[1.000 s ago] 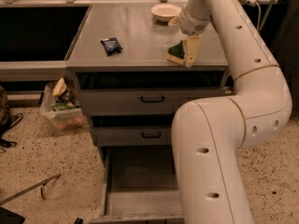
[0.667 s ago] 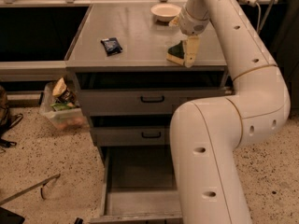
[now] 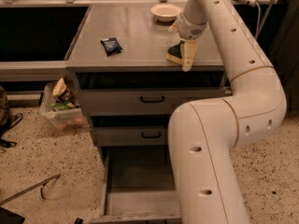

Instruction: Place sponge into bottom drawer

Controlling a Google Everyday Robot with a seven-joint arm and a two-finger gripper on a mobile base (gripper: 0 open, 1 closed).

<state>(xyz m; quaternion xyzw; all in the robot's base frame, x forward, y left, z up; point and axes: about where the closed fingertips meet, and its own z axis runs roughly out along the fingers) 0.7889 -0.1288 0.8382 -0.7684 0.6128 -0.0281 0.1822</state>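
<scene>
The sponge (image 3: 174, 53), dark green on top over pale yellow foam, is at the front right of the grey counter (image 3: 135, 31), near its edge. My gripper (image 3: 185, 55) reaches down from the white arm and is right at the sponge, its pale tip covering the sponge's right side. The bottom drawer (image 3: 138, 171) is pulled out at floor level, and its flat grey floor shows nothing in it. My arm's big lower link (image 3: 210, 171) hides the drawer's right part.
A dark blue packet (image 3: 111, 45) lies on the counter's left half. A pale bowl (image 3: 165, 11) stands at the back. Two shallower drawers with black handles (image 3: 152, 98) (image 3: 151, 135) stand partly open. A plastic bin (image 3: 63, 108) of packets sits on the floor to the left.
</scene>
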